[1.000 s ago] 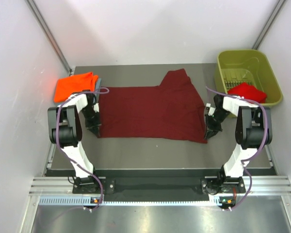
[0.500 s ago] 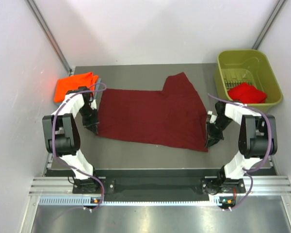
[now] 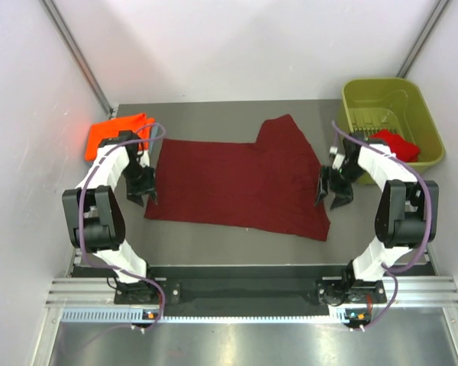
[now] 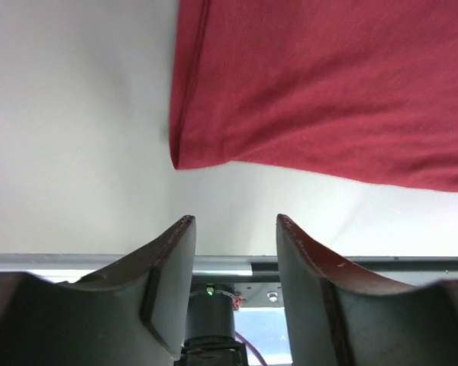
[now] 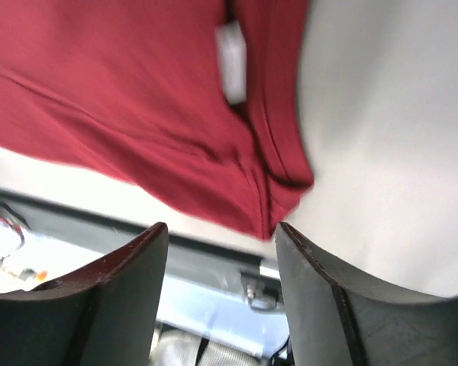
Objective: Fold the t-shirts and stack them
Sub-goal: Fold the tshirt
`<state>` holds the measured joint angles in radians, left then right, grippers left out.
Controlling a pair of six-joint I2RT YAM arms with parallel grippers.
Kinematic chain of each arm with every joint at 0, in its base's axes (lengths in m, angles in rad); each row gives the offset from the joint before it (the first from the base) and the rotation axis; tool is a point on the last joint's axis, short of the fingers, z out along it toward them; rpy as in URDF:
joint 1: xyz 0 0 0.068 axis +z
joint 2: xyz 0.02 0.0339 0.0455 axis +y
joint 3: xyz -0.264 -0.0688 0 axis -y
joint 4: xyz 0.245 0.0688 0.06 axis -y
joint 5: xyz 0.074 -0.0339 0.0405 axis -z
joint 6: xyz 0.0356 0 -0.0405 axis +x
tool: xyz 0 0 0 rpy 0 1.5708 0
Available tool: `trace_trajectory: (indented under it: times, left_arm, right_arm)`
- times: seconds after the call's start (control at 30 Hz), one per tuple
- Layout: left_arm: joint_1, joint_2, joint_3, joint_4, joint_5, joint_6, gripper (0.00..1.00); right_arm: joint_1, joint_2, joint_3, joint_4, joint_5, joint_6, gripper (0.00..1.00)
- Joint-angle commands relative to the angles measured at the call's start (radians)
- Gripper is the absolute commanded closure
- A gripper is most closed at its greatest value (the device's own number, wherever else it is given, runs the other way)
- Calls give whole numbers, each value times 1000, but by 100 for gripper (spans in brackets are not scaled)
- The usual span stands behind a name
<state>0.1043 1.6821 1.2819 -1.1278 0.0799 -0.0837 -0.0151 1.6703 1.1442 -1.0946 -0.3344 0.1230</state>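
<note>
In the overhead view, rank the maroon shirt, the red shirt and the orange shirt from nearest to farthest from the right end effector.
From the right end effector:
1. Maroon shirt, right beside it, on its left.
2. Red shirt, in the green bin, far right.
3. Orange shirt, far-left corner.

Bright even light; rt wrist view blurry
</note>
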Motion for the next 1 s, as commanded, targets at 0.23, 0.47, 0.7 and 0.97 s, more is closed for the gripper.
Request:
trace_trajectory:
  times: [0.23, 0.47, 0.7, 0.97]
  left_arm:
    - [6, 282, 394, 154, 26, 75, 53]
    - [5, 517, 712, 213, 30, 128, 49]
    - [-3, 636, 879, 258, 69, 147, 48]
    - [-20, 768, 970, 289, 51, 148, 49]
  right_arm:
    - [7, 346, 612, 177, -14, -54, 41]
    - [52, 601, 954, 274, 14, -111, 43]
    - [64, 765, 1189, 368, 51, -80, 43]
    - [69, 925, 1359, 493, 87, 33, 43]
